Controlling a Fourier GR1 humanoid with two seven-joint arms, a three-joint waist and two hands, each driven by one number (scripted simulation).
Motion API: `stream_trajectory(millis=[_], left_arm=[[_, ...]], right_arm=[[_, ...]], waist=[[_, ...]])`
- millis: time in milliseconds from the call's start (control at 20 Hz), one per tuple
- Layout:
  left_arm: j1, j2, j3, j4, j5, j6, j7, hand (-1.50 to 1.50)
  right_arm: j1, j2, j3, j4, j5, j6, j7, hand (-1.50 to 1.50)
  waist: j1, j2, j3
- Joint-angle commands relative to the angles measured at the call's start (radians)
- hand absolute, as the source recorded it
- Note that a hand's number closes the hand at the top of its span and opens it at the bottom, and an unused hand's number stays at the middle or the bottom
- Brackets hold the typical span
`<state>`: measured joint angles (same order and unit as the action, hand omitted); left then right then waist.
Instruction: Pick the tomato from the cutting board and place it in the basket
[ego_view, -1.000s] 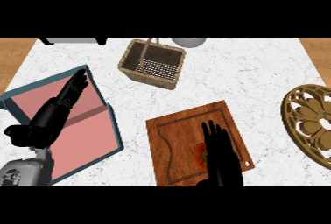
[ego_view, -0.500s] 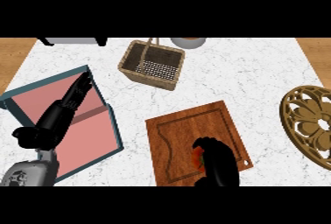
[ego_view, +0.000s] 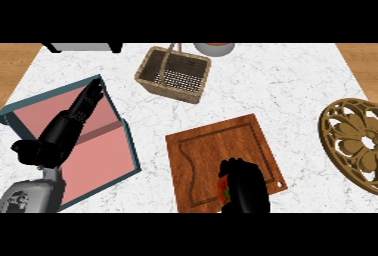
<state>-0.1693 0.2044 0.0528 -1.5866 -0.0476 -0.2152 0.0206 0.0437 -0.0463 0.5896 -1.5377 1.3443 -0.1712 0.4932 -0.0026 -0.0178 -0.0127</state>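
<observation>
Head view: right hand (ego_view: 242, 182) curled round tomato (ego_view: 223, 189).

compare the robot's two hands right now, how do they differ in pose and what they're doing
The right hand has its fingers curled round the tomato on the cutting board; the left hand has straight fingers and holds nothing.
The right hand sits low over the board's near end; the left hand lies over the pink tray at the counter's left, fingers pointing away from the robot.
Both are black.
</observation>
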Motion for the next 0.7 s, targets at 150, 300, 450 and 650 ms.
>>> stream_trajectory(millis=[150,300,450,650], left_arm=[[-0.054,-0.013,-0.039,-0.017,-0.006,-0.015,0.041,0.0],[-0.046,-0.032,-0.055,-0.008,-0.001,-0.021,0.013,0.0],[-0.064,-0.04,-0.075,0.0,-0.008,-0.026,0.02,0.0],[-0.086,-0.041,-0.077,0.011,-0.012,-0.026,0.029,0.0]], right_arm=[[-0.247,0.045,0.296,0.018,-0.1,0.179,0.369,1.5],[-0.322,0.045,0.293,0.011,-0.206,0.193,0.423,1.5],[-0.416,0.046,0.316,-0.025,-0.326,0.154,0.517,1.5],[-0.517,0.046,0.315,-0.089,-0.431,0.002,0.582,1.5]], waist=[[0.06,0.025,0.012],[0.116,0.037,0.012],[0.125,0.036,0.013],[0.141,0.034,0.014]])
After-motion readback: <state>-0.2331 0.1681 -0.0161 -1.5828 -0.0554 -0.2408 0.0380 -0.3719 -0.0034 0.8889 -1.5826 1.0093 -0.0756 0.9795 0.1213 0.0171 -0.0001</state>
